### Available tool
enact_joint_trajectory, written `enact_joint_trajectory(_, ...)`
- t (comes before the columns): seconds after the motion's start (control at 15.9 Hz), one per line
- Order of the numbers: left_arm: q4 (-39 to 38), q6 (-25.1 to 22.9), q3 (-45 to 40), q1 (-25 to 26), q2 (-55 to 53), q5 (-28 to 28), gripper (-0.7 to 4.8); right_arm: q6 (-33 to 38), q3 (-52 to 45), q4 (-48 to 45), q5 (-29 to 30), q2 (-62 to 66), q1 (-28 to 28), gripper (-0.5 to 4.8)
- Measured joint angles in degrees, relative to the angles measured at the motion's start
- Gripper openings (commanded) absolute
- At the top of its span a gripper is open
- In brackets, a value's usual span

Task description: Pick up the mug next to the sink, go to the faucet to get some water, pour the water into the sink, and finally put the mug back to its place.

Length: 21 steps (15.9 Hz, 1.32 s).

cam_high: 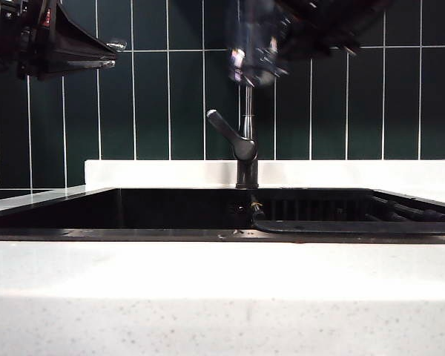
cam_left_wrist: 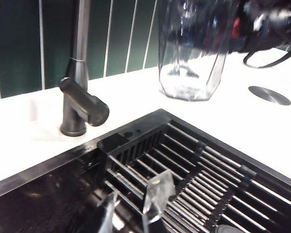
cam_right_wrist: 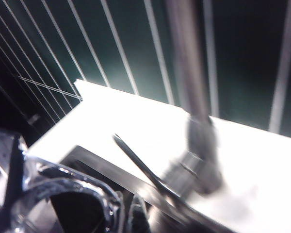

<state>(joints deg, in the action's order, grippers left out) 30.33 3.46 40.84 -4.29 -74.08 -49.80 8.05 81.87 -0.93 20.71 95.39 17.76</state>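
mug (cam_left_wrist: 194, 53): 1 | faucet (cam_high: 245, 141): 1 | sink (cam_high: 133, 211): 1 | left gripper (cam_left_wrist: 136, 204): 1 | right gripper (cam_high: 256, 59): 1

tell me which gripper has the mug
The right gripper, raised beside the faucet, grips the mug; the left gripper holds nothing.

Low frontal exterior view; both wrist views share the faucet (cam_high: 245, 144).

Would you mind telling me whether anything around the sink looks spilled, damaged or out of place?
Nothing stands out. The right gripper holds the mug upright by the faucet; the left gripper hangs over the sink. No spill shows.
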Motion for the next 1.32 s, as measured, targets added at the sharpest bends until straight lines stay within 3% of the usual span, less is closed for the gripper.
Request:
enact_joint_trajectory(0.32,0.07,-0.22,0.0,0.0,-0.02,0.98,0.89,1.55,1.55,1.44,-2.67,0.13,1.81,-0.07)
enact_joint_trajectory(1.07,5.01,-0.24,0.39,0.0,-5.9,0.92,0.89,3.61,9.35,6.95,0.81,0.26,2.43,-0.07)
enact_joint_trajectory(1.32,5.49,0.59,9.99,-0.02,-16.79,-3.48,0.89,3.63,9.35,7.06,0.9,0.72,2.43,-0.07)
